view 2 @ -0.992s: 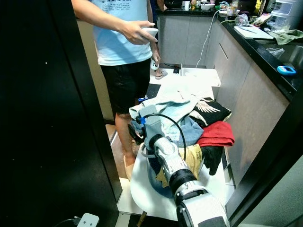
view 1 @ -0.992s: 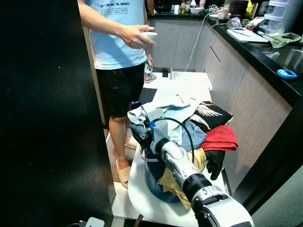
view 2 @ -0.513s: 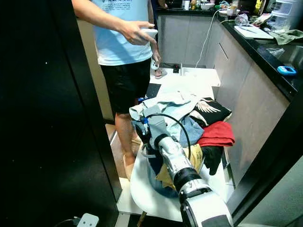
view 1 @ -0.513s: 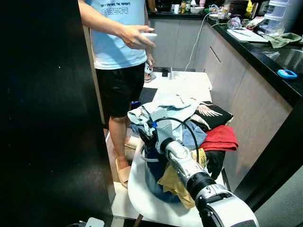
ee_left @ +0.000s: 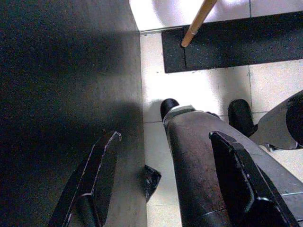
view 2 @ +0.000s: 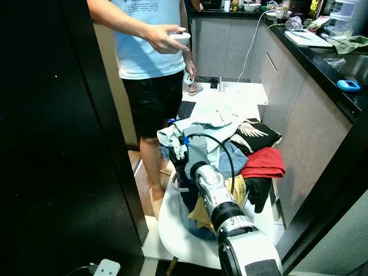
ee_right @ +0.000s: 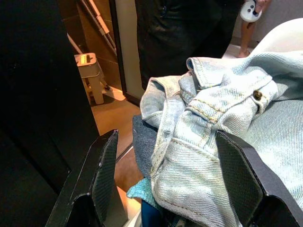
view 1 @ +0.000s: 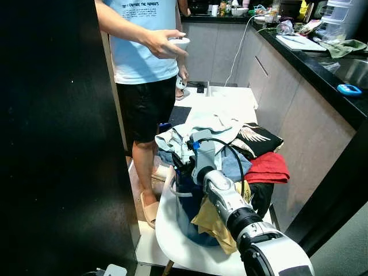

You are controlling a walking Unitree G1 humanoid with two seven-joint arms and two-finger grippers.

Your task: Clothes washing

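A: Since a second ago our right arm has pushed farther out over the chair, and the right gripper [ee_right: 163,189] still sits up against the near side of the clothes pile [view 1: 230,149].

B: Are we holding anything yet?

A: No. In the right wrist view the fingers [ee_right: 102,175] stand wide apart, with the pale denim garment [ee_right: 222,127] lying between them, unpinched. We keep them spread so they can straddle a thick fold.

B: And the laundry itself?

A: Heaped on the white chair [view 1: 172,241], beside the kitchen counter [view 1: 322,63]; the denim lies on top, which is probably why we go for it first (the red and black pieces are to the right side).

B: The other arm?

A: Our left gripper [ee_left: 165,184] hangs idle over the floor, fingers parted. A person [view 1: 144,52] stands behind the chair, holding a white controller [view 1: 179,41].
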